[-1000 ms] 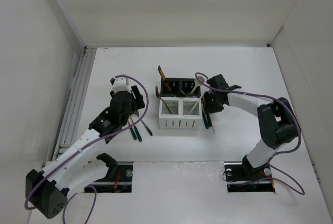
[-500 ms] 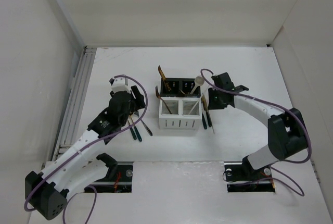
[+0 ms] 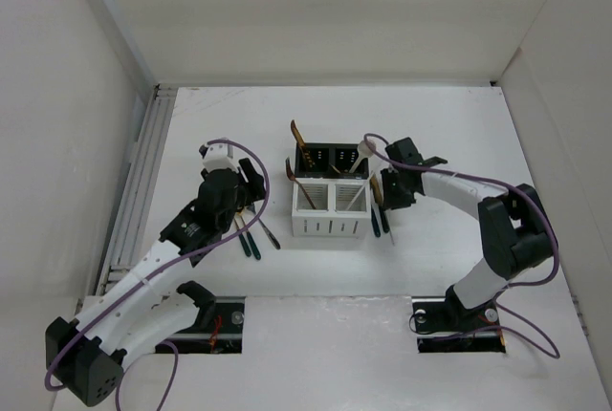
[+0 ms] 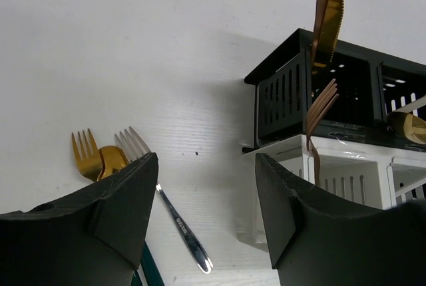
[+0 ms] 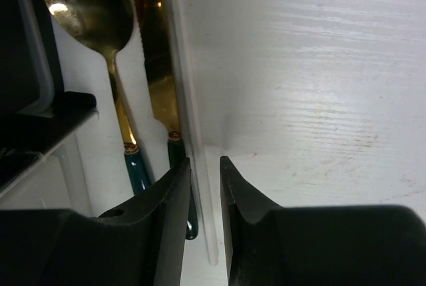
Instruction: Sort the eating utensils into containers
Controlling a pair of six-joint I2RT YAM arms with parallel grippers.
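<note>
The block of bins (image 3: 330, 197) stands mid-table, two black behind, two white in front, with several copper utensils standing in them; a copper knife (image 4: 327, 13) rises from the back left black bin (image 4: 286, 100). My left gripper (image 3: 251, 182) is open and empty, left of the bins, above a gold fork (image 4: 85, 153) and a silver fork (image 4: 166, 213). My right gripper (image 3: 387, 187) is beside the bins' right side, slightly open around a pale utensil's slim handle (image 5: 193, 120). A cream spoon's bowl (image 3: 364, 146) shows by the back right bin. A gold spoon (image 5: 86, 6) and a knife (image 5: 156, 66) lie beside the pale handle.
More teal-handled utensils (image 3: 251, 237) lie on the table left of the bins, under the left arm. A metal rail (image 3: 139, 182) runs along the left edge. White walls enclose the table at the back and both sides.
My right gripper swung out to the right, then came back against the bins' right side and narrowed round the pale utensil's handle. The left arm has hardly moved.
</note>
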